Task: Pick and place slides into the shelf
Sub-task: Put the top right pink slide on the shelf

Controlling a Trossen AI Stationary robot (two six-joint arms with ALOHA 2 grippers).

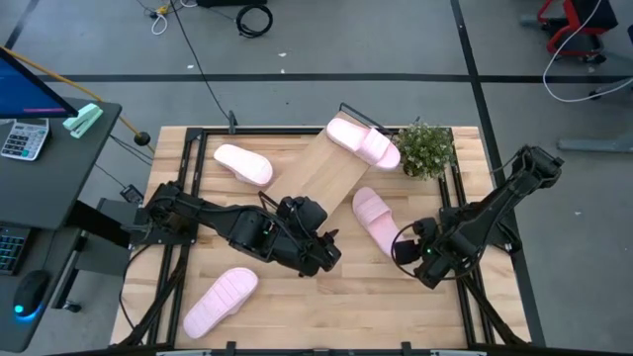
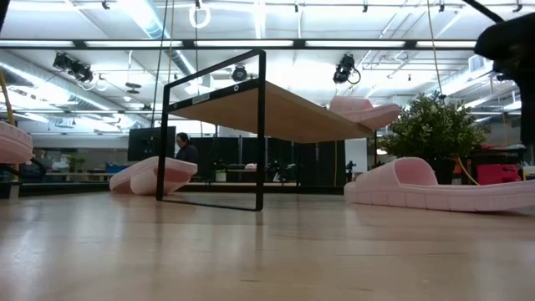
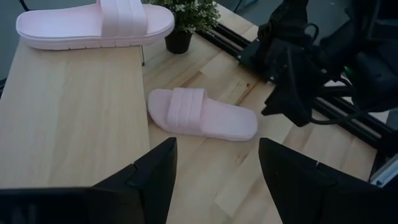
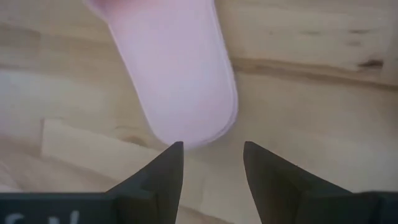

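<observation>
Right gripper [image 4: 210, 163] jaws spread, empty, just off heel of pale pink foam slide [image 4: 171, 65] on tabletop. Left gripper [image 3: 216, 177] spread, empty, beside light-wood-topped wire shelf [image 1: 326, 170].

Table [image 1: 326, 316]: shelf [image 1: 321, 170], slides [image 1: 220, 302], plant [image 1: 426, 148].

One pink slide [image 1: 362, 142] atop tilted shelf [image 1: 322, 168]; three slides on table.

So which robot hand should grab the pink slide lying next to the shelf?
Probably the right hand. Its open fingers point at the end of that slide, just short of it. The left hand, also open, sits by the shelf, farther away.
</observation>
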